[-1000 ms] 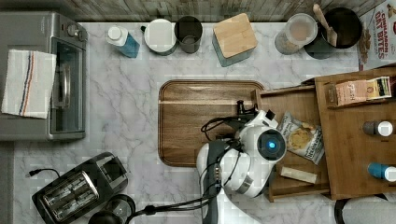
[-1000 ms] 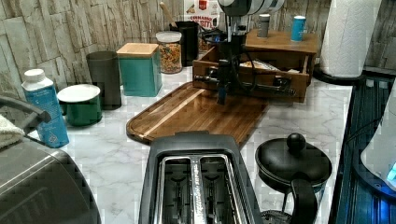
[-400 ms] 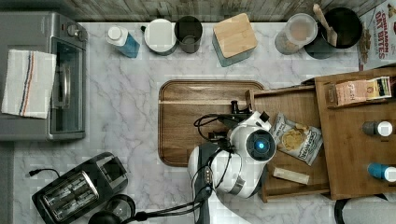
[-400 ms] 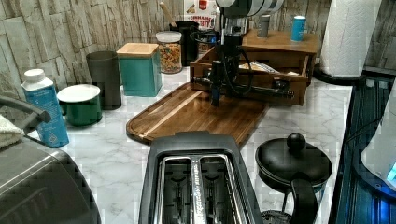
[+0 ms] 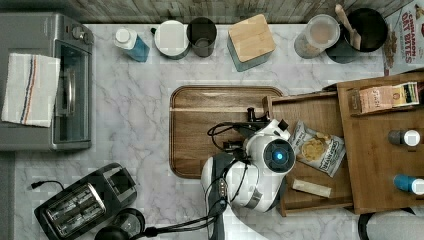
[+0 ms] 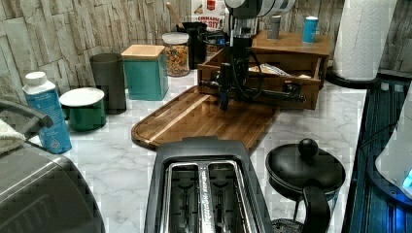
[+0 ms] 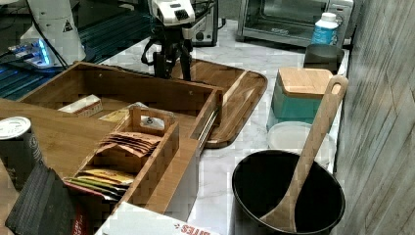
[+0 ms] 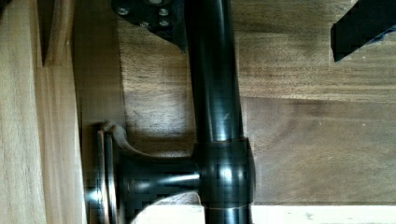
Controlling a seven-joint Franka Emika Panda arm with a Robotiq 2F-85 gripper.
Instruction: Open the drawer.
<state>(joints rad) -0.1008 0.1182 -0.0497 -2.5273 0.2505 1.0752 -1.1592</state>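
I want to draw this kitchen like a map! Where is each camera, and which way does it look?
Top view: overhead, looking straight down on the white robot arm beside the brown wooden drawer.
Left view: low behind the black toaster, facing the drawer's front; the arm hangs there.
Right view: behind the drawer, facing the grey toaster oven; arm beyond.
Wrist view: close to the drawer's long black bar handle; black finger.
All share the drawer.

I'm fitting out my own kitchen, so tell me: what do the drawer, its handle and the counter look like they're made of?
The drawer looks like light-brown wood, matte, with visible grain and joined boards. Its bar handle seems to be dark metal with a smooth, slightly glossy finish: highlights glint along the rod and its round mount. The counter looks like white marble with grey veins, though it could be an imitation.
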